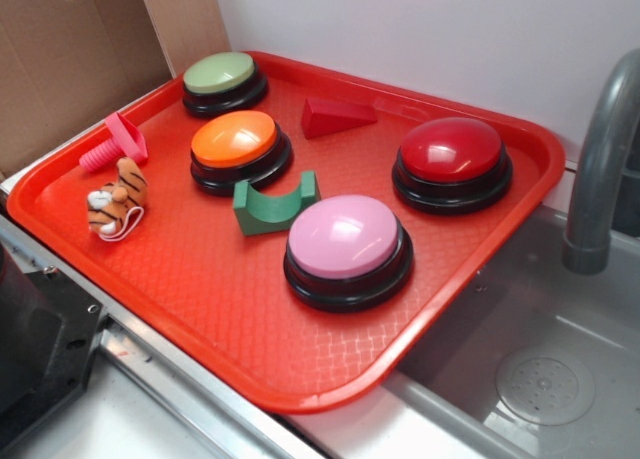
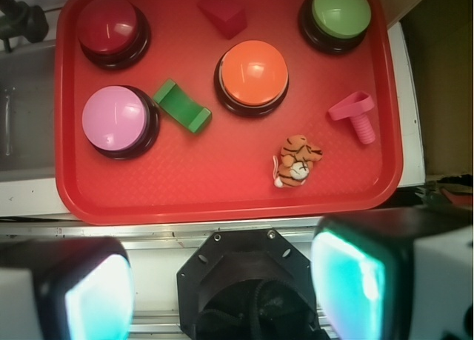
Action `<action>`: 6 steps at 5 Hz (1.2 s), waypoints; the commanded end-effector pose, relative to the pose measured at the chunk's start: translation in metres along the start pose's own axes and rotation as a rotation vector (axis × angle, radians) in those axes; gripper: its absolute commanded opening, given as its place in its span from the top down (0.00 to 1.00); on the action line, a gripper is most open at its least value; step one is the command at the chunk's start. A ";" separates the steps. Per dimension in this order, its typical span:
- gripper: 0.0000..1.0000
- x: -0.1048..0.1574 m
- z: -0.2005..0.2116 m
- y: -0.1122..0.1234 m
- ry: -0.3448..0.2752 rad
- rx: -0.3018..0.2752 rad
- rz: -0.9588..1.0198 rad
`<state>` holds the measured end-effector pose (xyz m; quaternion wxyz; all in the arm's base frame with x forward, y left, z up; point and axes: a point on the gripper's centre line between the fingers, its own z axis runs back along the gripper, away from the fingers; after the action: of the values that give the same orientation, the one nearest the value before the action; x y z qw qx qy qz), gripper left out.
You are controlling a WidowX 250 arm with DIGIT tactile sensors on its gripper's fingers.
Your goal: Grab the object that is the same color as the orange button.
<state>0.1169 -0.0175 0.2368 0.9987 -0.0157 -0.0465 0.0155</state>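
The small plush tiger (image 1: pixel 117 199), orange with black stripes and a white loop, lies near the left edge of the red tray (image 1: pixel 200 279). The orange button (image 1: pixel 236 144) stands just behind and to the right of it. In the wrist view the tiger (image 2: pixel 298 161) lies below and right of the orange button (image 2: pixel 253 73), near the tray's (image 2: pixel 222 195) front rim. My gripper (image 2: pixel 222 288) is open and empty. Its two teal-padded fingers (image 2: pixel 352 281) stand wide apart, high above the counter on the near side of the tray. The gripper is out of the exterior view.
On the tray are a red button (image 1: pixel 452 154), pink button (image 1: pixel 345 241), pale green button (image 1: pixel 222 76), pink screw (image 1: pixel 115 144) beside the tiger, green arch block (image 1: pixel 275 204) and red wedge (image 1: pixel 335 116). A grey faucet (image 1: pixel 600 159) and sink (image 1: pixel 530 359) are at right.
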 end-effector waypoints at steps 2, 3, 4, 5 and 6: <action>0.00 0.009 -0.025 0.041 -0.029 0.045 0.228; 0.00 0.008 -0.062 0.084 -0.032 0.118 0.452; 0.00 0.008 -0.097 0.103 -0.021 0.170 0.512; 0.00 0.011 -0.128 0.107 -0.015 0.186 0.519; 0.00 0.012 -0.164 0.103 -0.001 0.185 0.466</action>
<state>0.1413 0.0774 0.0663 0.9652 0.0619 -0.0244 0.2528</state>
